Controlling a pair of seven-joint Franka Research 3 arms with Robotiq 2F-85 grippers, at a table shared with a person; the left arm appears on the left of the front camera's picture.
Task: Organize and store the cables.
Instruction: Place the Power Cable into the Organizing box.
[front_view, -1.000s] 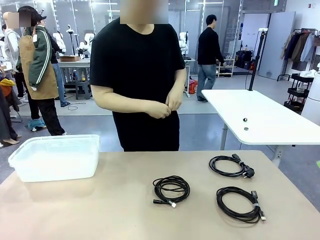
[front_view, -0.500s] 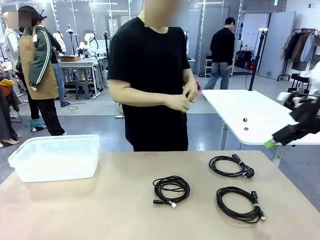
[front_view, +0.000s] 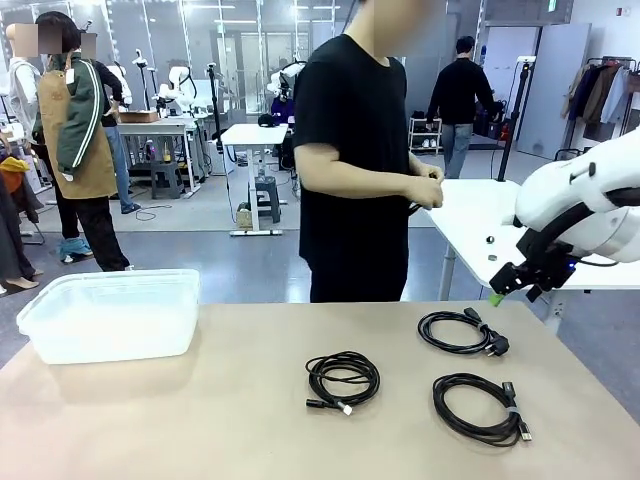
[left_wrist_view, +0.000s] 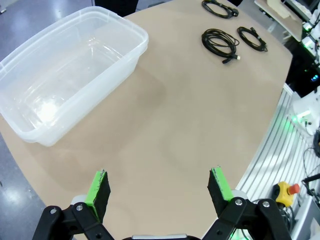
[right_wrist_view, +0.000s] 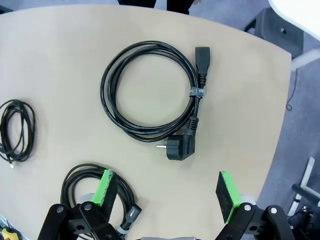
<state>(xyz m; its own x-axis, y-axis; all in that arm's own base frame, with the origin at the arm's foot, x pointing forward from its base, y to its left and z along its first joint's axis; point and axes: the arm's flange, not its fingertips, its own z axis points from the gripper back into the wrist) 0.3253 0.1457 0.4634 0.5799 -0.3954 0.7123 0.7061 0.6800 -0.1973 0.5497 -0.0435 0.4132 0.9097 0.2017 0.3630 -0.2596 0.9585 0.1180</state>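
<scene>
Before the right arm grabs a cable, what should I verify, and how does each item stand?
1. The right gripper is open: ok.
2. The right gripper is down at the power cable: not ok, it hangs above it.
3. The power cable is banded into a coil: ok.
4. The bin is empty: ok.
5. The person's hands are off the table: ok.
6. The left gripper is open, over bare table near the bin: ok.
</scene>
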